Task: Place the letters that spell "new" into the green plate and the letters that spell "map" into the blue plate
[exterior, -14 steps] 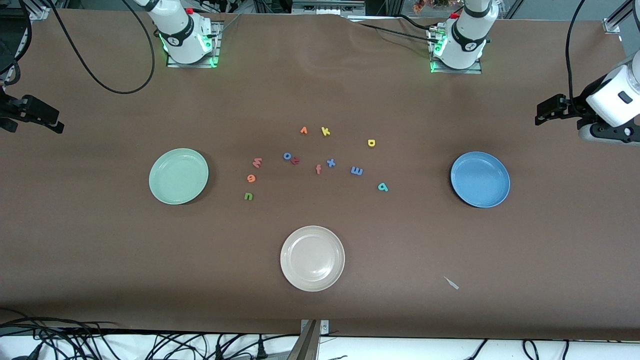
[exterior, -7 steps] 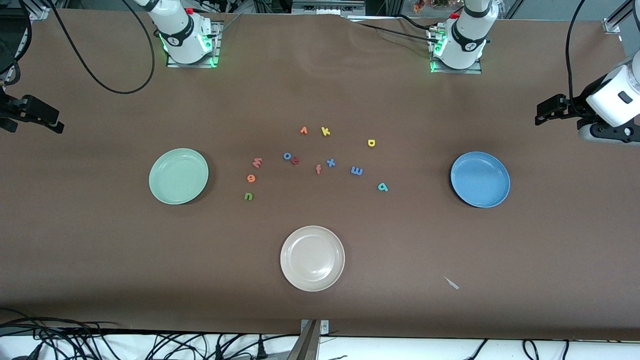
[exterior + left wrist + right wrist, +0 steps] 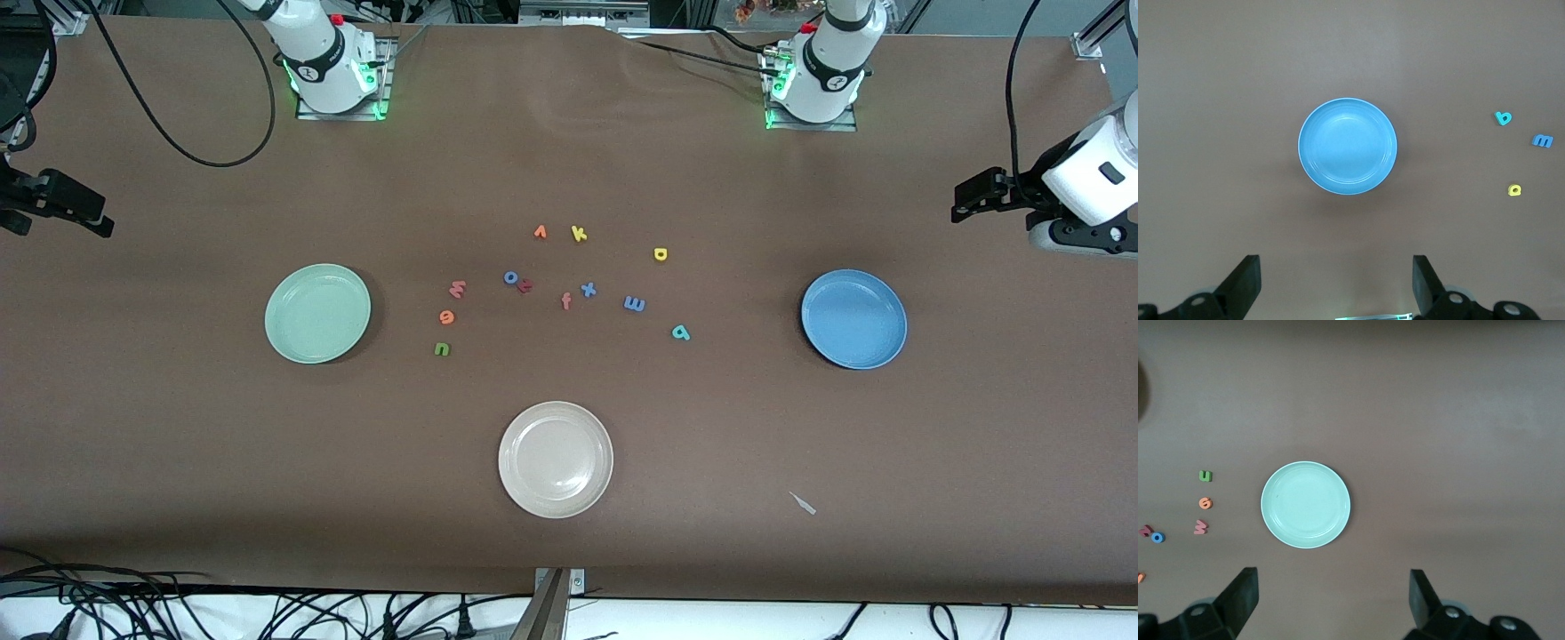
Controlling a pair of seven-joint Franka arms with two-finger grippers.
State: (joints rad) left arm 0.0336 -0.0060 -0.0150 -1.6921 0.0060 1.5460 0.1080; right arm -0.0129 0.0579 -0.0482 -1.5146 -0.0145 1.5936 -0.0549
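Left end effector [image 3: 1337, 283]: only finger tips in left wrist view, body cut off by frame edge. Right end effector [image 3: 1333, 600]: same in right wrist view. Orange letter [image 3: 1140, 577] clipped at edge, unreadable. Small pale scrap [image 3: 804, 504] on tabletop unidentifiable.

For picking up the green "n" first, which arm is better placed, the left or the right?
Probably the right. Its open hand is over the green plate, and the "n" lies beside that plate. The left hand, also open, is over the blue plate.
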